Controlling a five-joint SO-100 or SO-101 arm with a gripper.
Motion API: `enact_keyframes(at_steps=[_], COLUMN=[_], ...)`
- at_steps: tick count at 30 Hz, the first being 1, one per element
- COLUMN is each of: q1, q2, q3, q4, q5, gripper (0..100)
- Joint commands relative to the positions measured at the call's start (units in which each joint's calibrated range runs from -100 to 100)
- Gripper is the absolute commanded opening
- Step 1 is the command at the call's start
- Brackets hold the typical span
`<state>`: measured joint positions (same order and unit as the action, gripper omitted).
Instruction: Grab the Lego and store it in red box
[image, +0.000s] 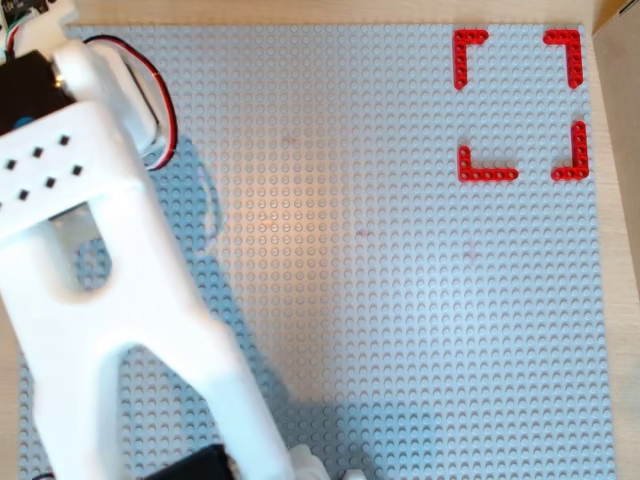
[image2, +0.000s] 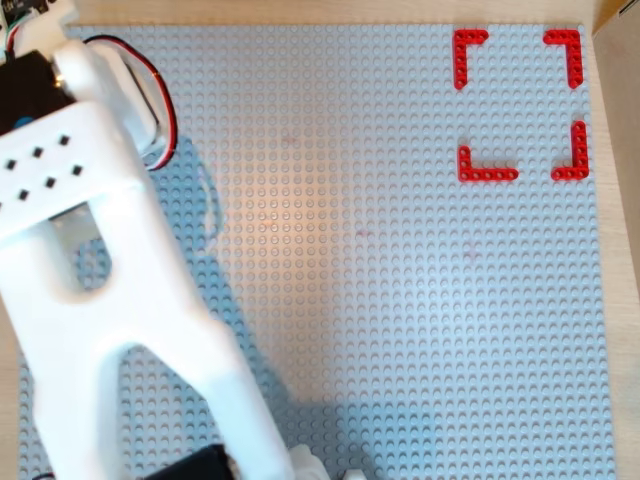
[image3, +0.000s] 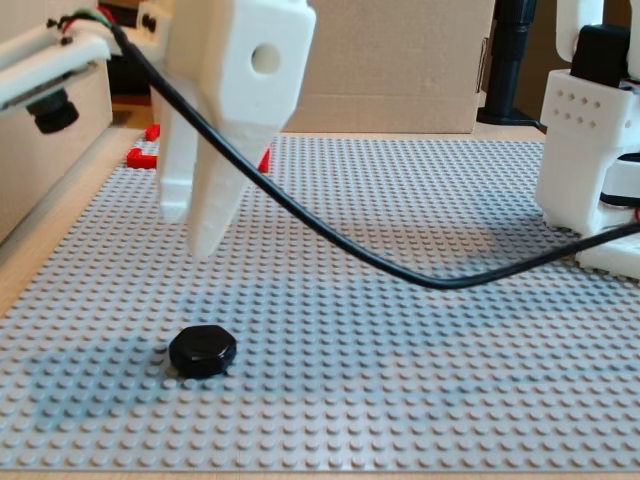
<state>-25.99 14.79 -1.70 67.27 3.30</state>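
In the fixed view the Lego, a small glossy black hexagonal piece, lies on the grey studded baseplate near the front left. My gripper hangs above and slightly behind it, touching nothing; its white fingers overlap, so any gap between them is hidden. The red box, four red corner pieces, sits at the baseplate's upper right in both overhead views and shows partly behind the gripper. In both overhead views the white arm fills the left side and the Lego is hidden.
A black cable sags from the gripper across the fixed view to the arm's white base at the right. A cardboard box stands behind the plate, and a beige wall borders its left side.
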Motion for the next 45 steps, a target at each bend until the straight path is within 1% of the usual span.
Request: enact_keyframes(at_steps=[1, 4, 7, 16, 20, 27, 30, 45], q1=[-1.29, -2.26, -4.56, -4.56, -4.49, -4.12, -3.67, -3.60], q2=[1.31, 1.82, 2.24, 8.51, 9.87, 9.87, 9.78, 9.87], q3=[-2.57, -2.57, -2.57, -2.76, -6.21, -7.03, -6.85, -4.57], q4=[-1.92, -1.13, -0.78, -6.48, -5.08, -4.99, -4.38, -3.50], q5=[-2.46, -3.66, -3.71, -3.19, -1.32, -0.90, 0.35, 0.66], gripper=[19, 19, 19, 19, 19, 19, 19, 19])
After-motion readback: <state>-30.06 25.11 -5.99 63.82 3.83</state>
